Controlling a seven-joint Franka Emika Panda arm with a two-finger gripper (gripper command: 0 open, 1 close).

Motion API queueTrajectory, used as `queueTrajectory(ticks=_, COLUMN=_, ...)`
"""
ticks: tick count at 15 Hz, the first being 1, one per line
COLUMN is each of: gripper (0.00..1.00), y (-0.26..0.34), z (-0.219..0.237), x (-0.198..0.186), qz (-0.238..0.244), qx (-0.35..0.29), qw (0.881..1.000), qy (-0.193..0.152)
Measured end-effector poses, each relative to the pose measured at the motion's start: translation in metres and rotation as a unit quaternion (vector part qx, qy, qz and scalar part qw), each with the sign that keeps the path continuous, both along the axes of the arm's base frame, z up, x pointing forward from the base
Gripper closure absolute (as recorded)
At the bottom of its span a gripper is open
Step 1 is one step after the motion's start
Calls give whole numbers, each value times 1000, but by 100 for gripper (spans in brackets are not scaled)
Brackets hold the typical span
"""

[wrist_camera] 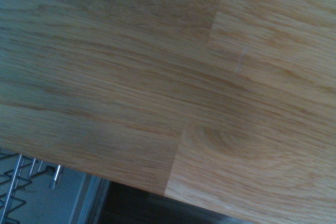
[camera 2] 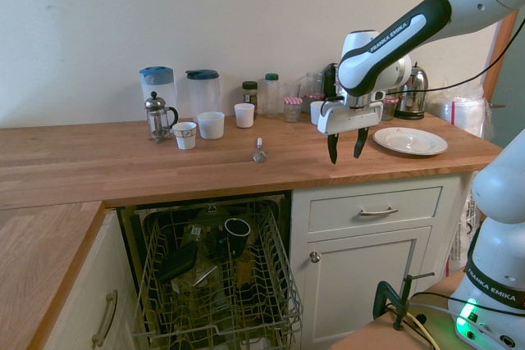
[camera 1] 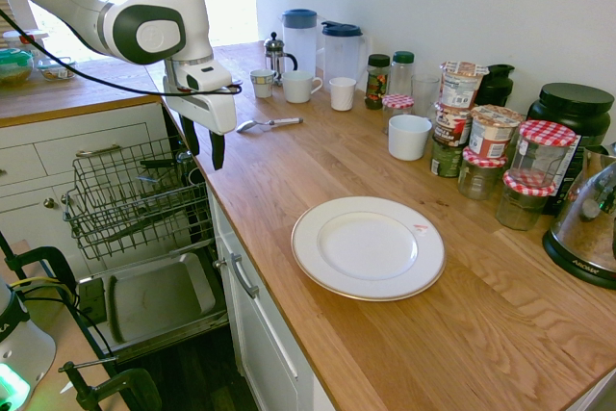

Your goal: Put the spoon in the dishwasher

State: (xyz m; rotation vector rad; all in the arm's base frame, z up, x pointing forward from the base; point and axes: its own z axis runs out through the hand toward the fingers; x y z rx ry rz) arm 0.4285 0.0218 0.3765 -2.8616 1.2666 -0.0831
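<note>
My gripper (camera 2: 344,146) hangs empty, jaws wide, above the wooden counter's (camera 1: 404,334) front edge — the small silver metal spoon (camera 1: 268,123) lies mid-counter. I should descend squarely over its slim handle — dishwasher's dark wire rack (camera 1: 135,199) waits below.

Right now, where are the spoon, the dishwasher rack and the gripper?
spoon (camera 1: 268,123): first exterior view, on the middle of its handle, lying on the counter.
dishwasher rack (camera 2: 215,284): second exterior view, on the wire basket pulled out below the counter.
gripper (camera 2: 344,145): second exterior view, midway between its open fingertips.
</note>
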Motion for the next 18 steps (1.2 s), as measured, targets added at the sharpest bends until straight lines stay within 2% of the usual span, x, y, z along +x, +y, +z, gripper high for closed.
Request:
queueTrajectory(ticks=3, gripper=0, y=2, z=3, x=2, qz=-8, qx=2, qw=1000, qy=-3)
queueTrajectory(ticks=7, gripper=0, y=42, z=28, x=28, qz=-81, qx=35, qw=996, qy=-27)
queueTrajectory(ticks=10, gripper=0, y=82, z=39, x=71, qz=-171, qx=48, qw=983, qy=-52)
queueTrajectory(ticks=13, gripper=0, y=107, z=44, x=122, qz=-230, qx=41, qw=970, qy=-75)
queueTrajectory(ticks=18, gripper=0, y=142, z=24, x=195, qz=-243, qx=21, qw=968, qy=-64)
